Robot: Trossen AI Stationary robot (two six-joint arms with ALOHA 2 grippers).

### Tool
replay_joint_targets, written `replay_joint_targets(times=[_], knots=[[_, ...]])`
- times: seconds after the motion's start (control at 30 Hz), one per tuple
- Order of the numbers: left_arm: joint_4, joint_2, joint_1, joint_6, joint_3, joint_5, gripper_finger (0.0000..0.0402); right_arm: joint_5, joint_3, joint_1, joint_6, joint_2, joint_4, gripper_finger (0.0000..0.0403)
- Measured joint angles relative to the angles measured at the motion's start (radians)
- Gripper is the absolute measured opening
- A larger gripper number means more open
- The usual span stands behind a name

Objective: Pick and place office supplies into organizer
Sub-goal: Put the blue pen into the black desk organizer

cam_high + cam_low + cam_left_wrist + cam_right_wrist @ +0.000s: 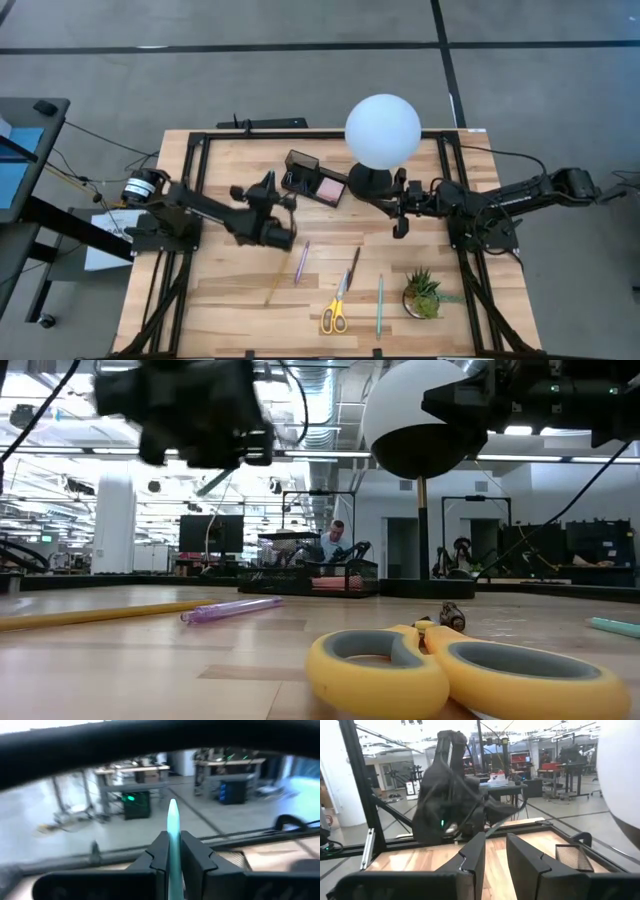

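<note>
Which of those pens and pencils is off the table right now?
The teal pen, pinched at a slant between the left gripper's fingers. The yellow pencil, purple pen and other teal pen lie flat on the wood.

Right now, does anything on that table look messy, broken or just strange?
Nothing looks broken or spilled. The yellow scissors and a few pens lie loose on the wood, waiting. The left gripper holds a teal pen at a slant, near the black organizer.

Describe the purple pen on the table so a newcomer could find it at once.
Start at the white globe lamp and come toward the table's near edge. Left of the yellow-handled scissors lies the purple pen, between them and a long yellow pencil. It alone is translucent violet.
</note>
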Motion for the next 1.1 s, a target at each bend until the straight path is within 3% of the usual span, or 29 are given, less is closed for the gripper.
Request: replay_joint_targets(times=[0.1,0.23,0.37,0.47,0.57,0.67,0.77,1.1], knots=[[0.003,0.0,0.066,0.201,0.077,0.012,0.0014,0.0,0.0,-0.006,0.0,0.0,-0.001,0.0071],[0.035,0.0,0.16,0.376,0.133,0.101,0.0014,0.0,0.0,-0.004,0.0,0.0,-0.009,0.0071],[0.187,0.001,0.252,0.603,0.139,0.214,0.0014,0.0,0.0,-0.004,0.0,0.0,-0.01,0.0071],[0.4,0.005,0.321,0.883,0.139,0.366,0.0014,-0.001,0.0,-0.004,0.001,0.0,-0.015,0.0071],[0.643,0.005,0.387,1.214,0.139,0.642,0.0014,-0.001,0.0,-0.004,0.001,0.0,-0.019,0.0071],[0.738,0.005,0.43,1.367,0.146,0.841,0.0013,-0.001,0.0,-0.004,0.009,0.0,-0.03,0.0071],[0.637,0.005,0.454,1.406,0.194,0.911,0.0013,-0.001,0.0,-0.004,0.02,0.0,-0.057,0.0071],[0.073,0.004,0.505,1.531,0.422,1.173,0.0013,-0.001,0.0,-0.004,0.06,0.0,-0.105,0.0071]])
